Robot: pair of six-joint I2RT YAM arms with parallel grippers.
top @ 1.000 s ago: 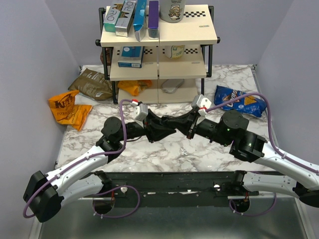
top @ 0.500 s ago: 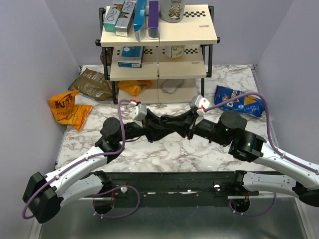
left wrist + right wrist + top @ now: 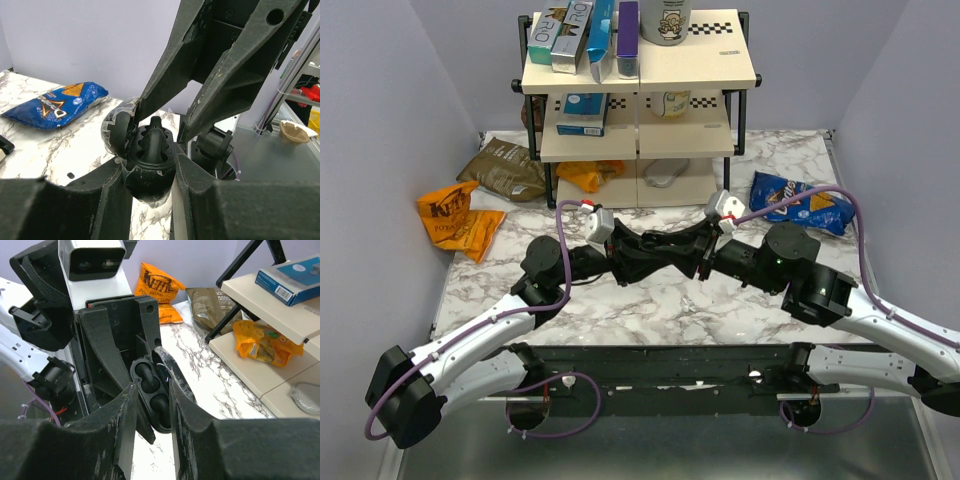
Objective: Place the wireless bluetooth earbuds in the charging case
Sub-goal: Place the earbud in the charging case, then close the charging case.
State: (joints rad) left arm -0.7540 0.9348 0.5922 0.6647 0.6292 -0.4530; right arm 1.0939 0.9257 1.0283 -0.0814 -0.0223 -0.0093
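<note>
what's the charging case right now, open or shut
Open: the charging case has its lid hinged back, inside showing, while the left claw grips its base.

Lab test cell: marble-print table (image 3: 650, 300) boxed by 3 plain lilac walls (image 3: 380, 120), stocked shelf rack (image 3: 700, 65) at far edge.

you are looking over a marbled table (image 3: 650, 300) that is carrying a tiered shelf rack (image 3: 700, 70) holding boxes (image 3: 570, 35) and a cup (image 3: 666, 20) on top, while a blue chip bag (image 3: 800, 203) is lying to its right and an orange bag (image 3: 455, 218) and a brown bag (image 3: 505, 168) are lying to its left.
</note>
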